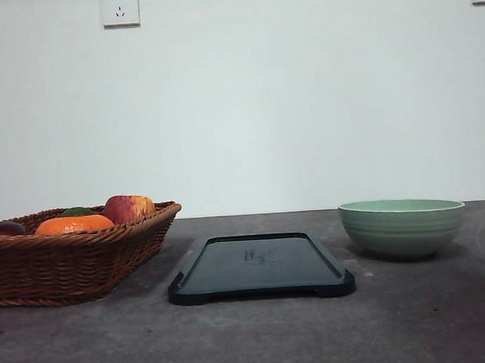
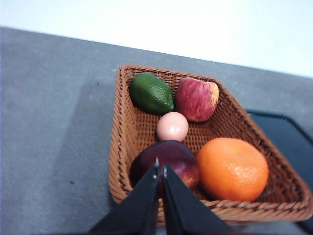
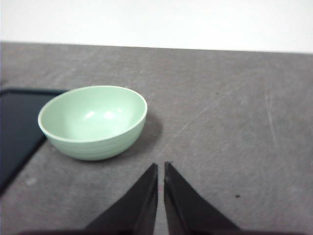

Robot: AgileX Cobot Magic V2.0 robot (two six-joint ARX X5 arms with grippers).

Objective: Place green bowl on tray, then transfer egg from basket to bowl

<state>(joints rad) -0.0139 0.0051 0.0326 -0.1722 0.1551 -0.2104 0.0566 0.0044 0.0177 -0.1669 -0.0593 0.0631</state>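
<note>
The pale green bowl point(image 1: 402, 226) stands empty on the grey table at the right, beside the dark tray point(image 1: 260, 267) in the middle, not on it. In the right wrist view the bowl point(image 3: 93, 121) sits ahead of my right gripper point(image 3: 161, 166), whose fingers are shut with nothing between them. The brown wicker basket point(image 1: 62, 262) is at the left. The left wrist view looks down into the basket point(image 2: 128, 137); a pinkish egg point(image 2: 172, 126) lies in its middle among fruit. My left gripper point(image 2: 160, 167) hovers over the near rim, shut and empty.
In the basket lie a green avocado point(image 2: 151, 93), a red apple point(image 2: 196, 99), an orange point(image 2: 232, 169) and a dark purple fruit point(image 2: 165, 160). The tray's edge point(image 3: 17, 127) is close beside the bowl. A white wall with sockets point(image 1: 120, 8) backs the table.
</note>
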